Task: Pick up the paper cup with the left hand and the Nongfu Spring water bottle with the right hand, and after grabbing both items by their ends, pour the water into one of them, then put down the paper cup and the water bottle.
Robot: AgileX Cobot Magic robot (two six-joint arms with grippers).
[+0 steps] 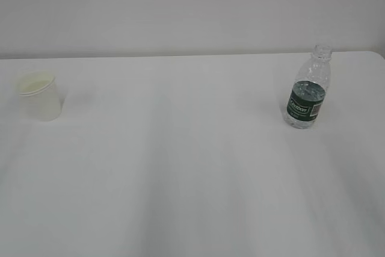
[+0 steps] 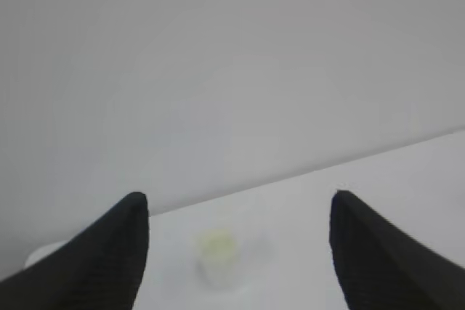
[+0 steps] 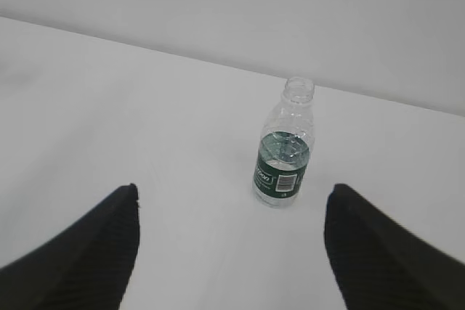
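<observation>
Paper cup [image 1: 40,96] stood near table's [image 1: 180,167] left edge, water bottle [image 1: 308,91] upright near right edge, well apart, left gripper [image 2: 236,252] and right gripper [image 3: 231,245] jaws spread wide, nothing held.

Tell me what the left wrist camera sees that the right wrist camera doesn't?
Only the left wrist view shows the cup, blurry, standing on the table ahead of the open left pincer. Only the right wrist view shows the bottle, upright, capless, partly filled with water, ahead of the open right pincer. Both show white table, pale wall and two black fingers holding nothing.
</observation>
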